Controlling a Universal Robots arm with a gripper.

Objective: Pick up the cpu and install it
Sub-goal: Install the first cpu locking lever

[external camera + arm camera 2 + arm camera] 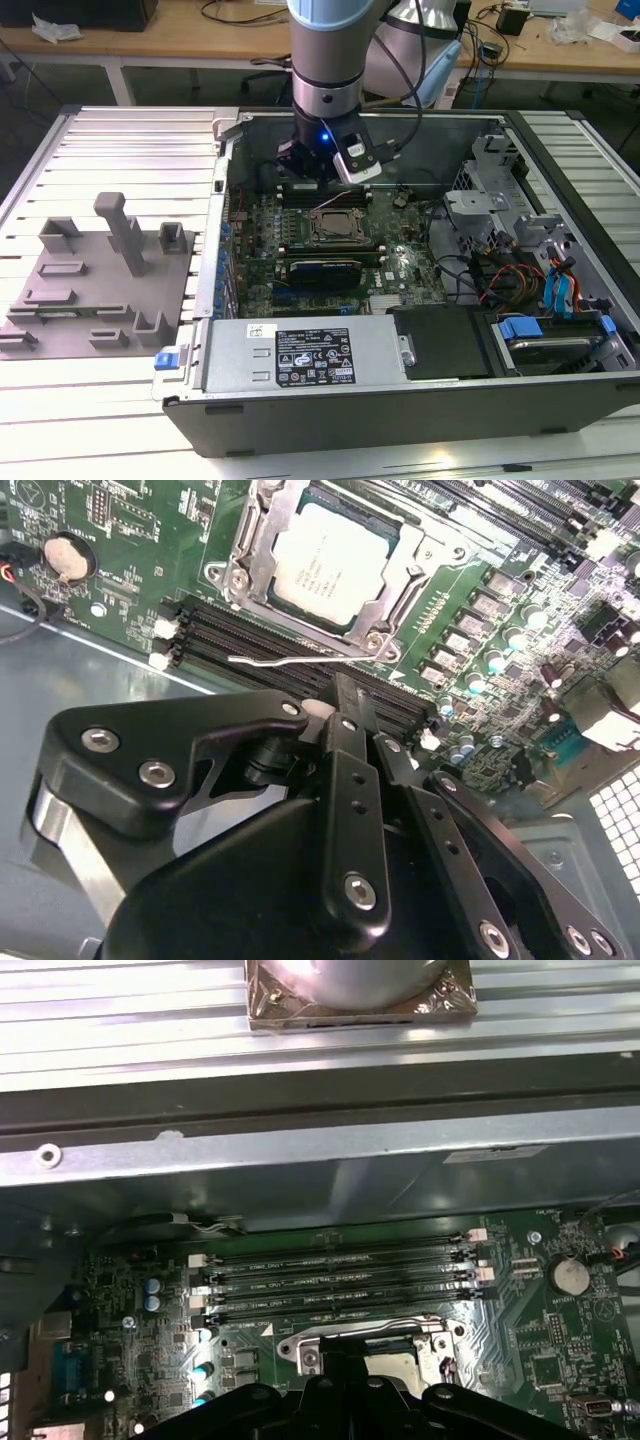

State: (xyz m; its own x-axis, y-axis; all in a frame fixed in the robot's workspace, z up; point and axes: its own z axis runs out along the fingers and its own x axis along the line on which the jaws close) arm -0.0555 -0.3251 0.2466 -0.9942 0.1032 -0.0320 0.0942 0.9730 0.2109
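Cpu (328,562) sits in the socket (240,555) on the motherboard (120,530). The gripper (345,705) hangs above it; we read its fingers as drawn together on nothing, though the angle is poor. We judge the chip light, stiff, slick-topped and fragile underneath: hold by its edges.

Landmark: the dark square metal-framed socket (336,227) on the green motherboard (400,262), inside the open black computer case (400,400). The small silvery-white square cpu (328,562) sits in it. The black gripper (318,160) hangs above the socket's far side. The grey moulded tray (90,300) lies outside the case, to the exterior view's left of the socket.
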